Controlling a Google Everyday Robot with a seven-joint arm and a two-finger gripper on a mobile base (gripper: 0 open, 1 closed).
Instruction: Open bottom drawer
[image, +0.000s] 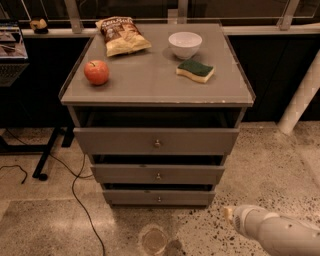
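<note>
The grey cabinet has three drawers stacked. The bottom drawer (159, 197) is the shortest front, lowest near the floor, with a small round metal knob (159, 199) at its middle. It stands slightly out from the frame, as do the two drawers above it. My gripper (229, 214) shows only as a pale tip at the end of the white arm (275, 232), low at the right. It is to the right of the bottom drawer and a little below it, apart from it and from the knob.
The cabinet top (150, 80) holds an apple (96, 72), a chip bag (122, 35), a white bowl (185, 44) and a green sponge (195, 70). A black cable (80, 200) runs over the floor at the left. A round mark (153, 241) lies on the floor in front. A white pillar (302, 97) stands right.
</note>
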